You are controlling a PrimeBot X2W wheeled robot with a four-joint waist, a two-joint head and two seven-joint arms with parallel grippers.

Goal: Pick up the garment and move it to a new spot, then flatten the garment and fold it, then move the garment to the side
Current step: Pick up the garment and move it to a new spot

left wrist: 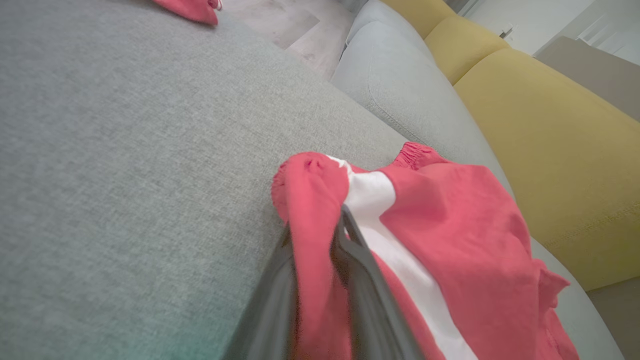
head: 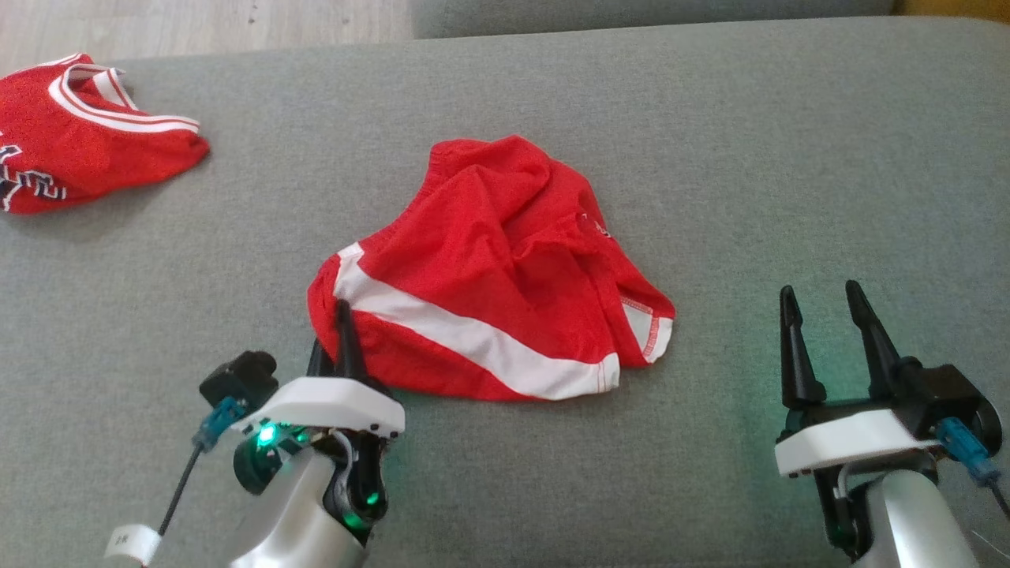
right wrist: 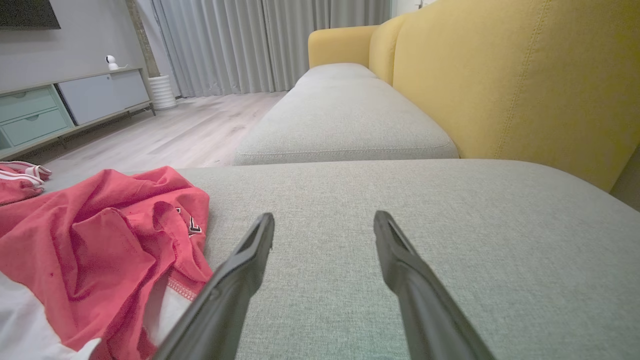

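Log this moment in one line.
red shorts: crumpled on grey cushion | left gripper: fingers pinch an edge fold | right gripper: open, clear of shorts

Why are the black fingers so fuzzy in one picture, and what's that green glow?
Left wrist view: the fingers and the shorts between them blur, probably too close to the lens. Head view: little green lights tint the sofa green. Right wrist view: sharp.

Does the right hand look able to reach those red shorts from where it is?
Probably yes. The right hand is open, and bare cushion lies between it and the near hem of the shorts to its left; nothing seems to block the way.
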